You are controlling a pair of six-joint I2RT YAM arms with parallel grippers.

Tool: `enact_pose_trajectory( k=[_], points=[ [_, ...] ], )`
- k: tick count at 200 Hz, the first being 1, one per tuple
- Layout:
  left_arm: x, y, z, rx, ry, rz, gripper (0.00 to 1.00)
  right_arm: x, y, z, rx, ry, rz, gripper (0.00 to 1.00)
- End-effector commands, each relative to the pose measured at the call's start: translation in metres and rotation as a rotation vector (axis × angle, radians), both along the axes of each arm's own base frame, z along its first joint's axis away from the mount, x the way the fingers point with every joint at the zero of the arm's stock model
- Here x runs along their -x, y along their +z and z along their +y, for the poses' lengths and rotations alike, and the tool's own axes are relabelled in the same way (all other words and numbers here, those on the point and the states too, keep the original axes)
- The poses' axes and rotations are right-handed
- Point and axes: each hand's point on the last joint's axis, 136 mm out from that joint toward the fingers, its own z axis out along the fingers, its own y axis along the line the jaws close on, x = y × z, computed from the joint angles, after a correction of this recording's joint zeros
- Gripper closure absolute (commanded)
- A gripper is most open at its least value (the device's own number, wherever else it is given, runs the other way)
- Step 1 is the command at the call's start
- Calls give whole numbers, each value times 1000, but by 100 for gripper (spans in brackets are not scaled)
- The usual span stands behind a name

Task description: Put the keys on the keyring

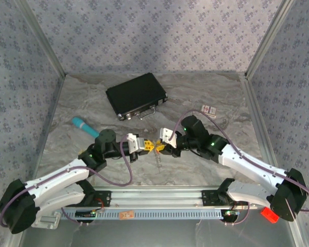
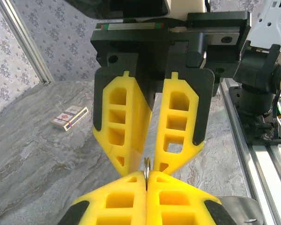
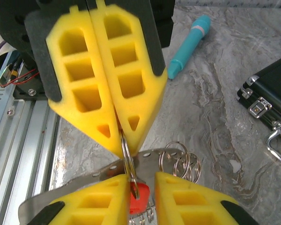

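Note:
My two grippers meet tip to tip over the middle of the table. The left gripper [image 1: 149, 146] [image 2: 147, 177] is shut on the keyring [image 2: 147, 166] [image 3: 125, 147], a thin double-wire ring seen edge-on. The right gripper [image 1: 160, 148] [image 3: 141, 179] is open. A key with a red head [image 3: 139, 199] sits in its gap, hanging on that ring and leaning against its left finger. Behind lies a grey metal band with holes [image 3: 91, 176] carrying several small rings [image 3: 180, 159]. A small silvery piece [image 1: 158, 160] shows just below the grippers.
A black case [image 1: 136, 95] [image 3: 267, 91] lies at the back. A teal stick [image 1: 85, 126] [image 3: 189, 44] lies to the left, and a small card box [image 1: 209, 108] [image 2: 69, 116] at the back right. The aluminium rail [image 1: 159, 198] runs along the near edge.

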Motion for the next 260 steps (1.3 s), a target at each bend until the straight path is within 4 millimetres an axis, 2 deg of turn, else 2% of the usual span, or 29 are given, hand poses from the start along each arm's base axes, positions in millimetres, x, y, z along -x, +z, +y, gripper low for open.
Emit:
enact_pose_trajectory(
  k=[1, 49, 80, 120, 130, 161, 200, 210, 260],
  points=[
    [8, 17, -4, 66, -44, -24, 100, 1, 6, 0, -35, -1, 2, 78],
    [8, 16, -5, 69, -46, -19, 100, 3, 11, 0, -59, 10, 6, 83],
    [9, 16, -6, 68, -51, -16, 100, 5, 16, 2, -86, 25, 11, 78],
    [11, 15, -5, 65, -51, -16, 100, 7, 23, 3, -108, 34, 3, 78],
    [11, 14, -5, 62, -50, -13, 100, 7, 24, 3, -114, 33, 4, 81],
    [8, 12, -4, 52, -29, -10, 100, 6, 23, 5, -109, 37, 11, 99],
    [-4, -1, 2, -20, 53, -11, 70, 1, 7, 1, 0, 16, 17, 100],
    [-9, -2, 4, -41, 80, -10, 64, 0, 3, 0, 34, 15, 19, 100],
    [-12, -6, 5, -93, 93, -12, 66, -1, -5, 3, 138, 37, 11, 100]
  ],
)
